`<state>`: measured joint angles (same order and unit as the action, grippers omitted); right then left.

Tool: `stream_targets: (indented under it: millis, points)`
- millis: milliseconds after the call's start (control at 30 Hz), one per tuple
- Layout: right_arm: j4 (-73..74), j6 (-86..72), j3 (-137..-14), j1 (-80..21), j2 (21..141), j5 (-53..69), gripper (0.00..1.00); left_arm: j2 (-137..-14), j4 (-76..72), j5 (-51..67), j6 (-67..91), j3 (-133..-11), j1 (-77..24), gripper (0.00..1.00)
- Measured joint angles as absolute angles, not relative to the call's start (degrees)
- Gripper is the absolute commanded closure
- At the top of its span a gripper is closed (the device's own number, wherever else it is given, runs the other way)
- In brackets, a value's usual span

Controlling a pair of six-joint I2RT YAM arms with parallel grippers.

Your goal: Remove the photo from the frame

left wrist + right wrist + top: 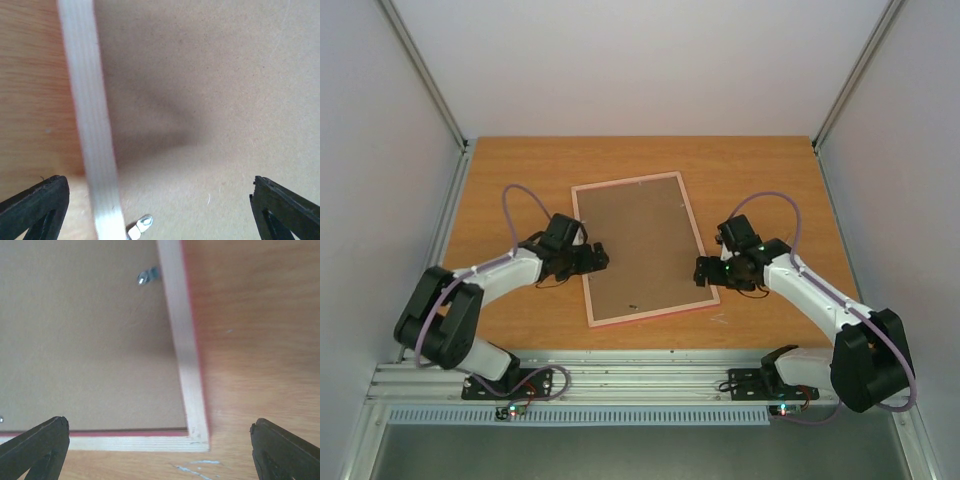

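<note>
The frame [692, 222] lies face down on the table, its brown back board [640, 245] up and its pink edge showing. The photo is hidden under the board. My left gripper [603, 257] is open and empty, low over the frame's left rail [90, 125], with a metal tab [141, 223] between its fingers [35, 210]. My right gripper [701, 272] is open and empty, straddling the frame's near right corner [192, 390]. Another metal tab [146, 276] sits on the board by the right rail.
The wooden table [520, 170] is walled in by white panels left, right and behind. An aluminium rail [640, 380] with the arm bases runs along the near edge. Small pale blue marks [200, 467] lie on the table by the frame corner.
</note>
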<state>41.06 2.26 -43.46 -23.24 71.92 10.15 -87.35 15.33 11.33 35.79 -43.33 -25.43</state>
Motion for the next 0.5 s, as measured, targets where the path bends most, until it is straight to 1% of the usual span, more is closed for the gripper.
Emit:
stream_targets:
  millis: [233, 400, 500]
  points:
    - [46.4, 1.4, -48.4, -19.4, 71.0, -0.3, 0.02, -74.2, 14.6, 8.9, 37.5, -36.2, -22.4, 0.01]
    - [47.0, 1.1, -48.7, -11.8, 70.9, -4.1, 0.01, -66.1, 15.1, 8.6, 38.1, -33.7, -21.4, 0.0]
    - [46.9, 0.0, -49.8, -7.3, 73.2, -6.9, 0.02, -62.2, 16.1, 8.9, 38.1, -33.1, -21.3, 0.01]
